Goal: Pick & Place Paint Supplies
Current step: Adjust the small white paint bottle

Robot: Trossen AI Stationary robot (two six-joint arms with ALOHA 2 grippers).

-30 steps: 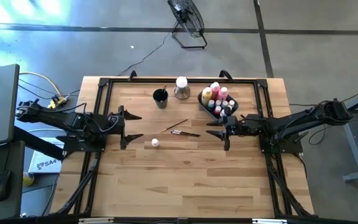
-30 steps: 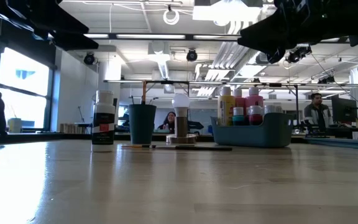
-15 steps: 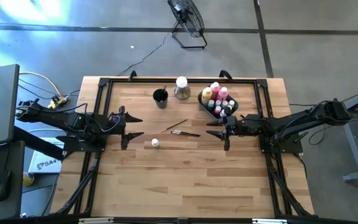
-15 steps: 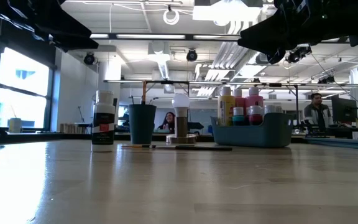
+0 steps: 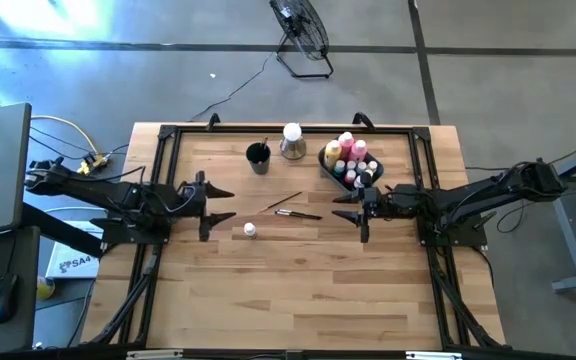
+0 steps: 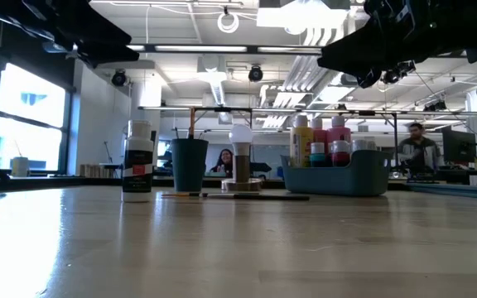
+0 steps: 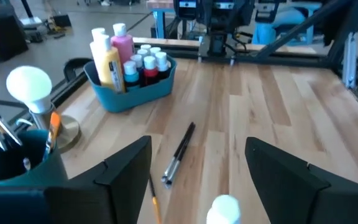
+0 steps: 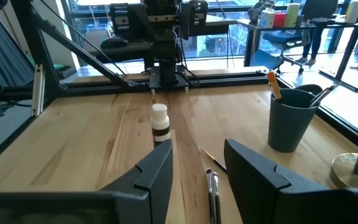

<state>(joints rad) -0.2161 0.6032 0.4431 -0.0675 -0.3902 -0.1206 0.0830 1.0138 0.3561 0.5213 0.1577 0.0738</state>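
A small white-capped pot [image 5: 250,230] stands upright on the wooden table, also seen in the low view [image 6: 137,161]. Three thin brushes [image 5: 293,209] lie flat near the middle. A grey-blue bin [image 5: 334,170] at the far right holds yellow, pink and small capped bottles [image 7: 115,56]. My left gripper [image 5: 228,204] hovers open above the table's left part, pointing at the pot [image 7: 224,208] and brushes [image 7: 179,152]. My right gripper [image 5: 338,207] hovers open right of the brushes [image 8: 212,186], with nothing between its fingers.
A dark round cup [image 5: 258,157] with brushes in it stands at the far middle, and a white-topped object on a round base [image 5: 292,141] is beside it. A black frame [image 5: 164,150] runs round the tabletop. The near half of the table is bare wood.
My left gripper's fingers have drawn closer together but still stand apart, with nothing between them. The pot, the brushes and the bin have kept their places.
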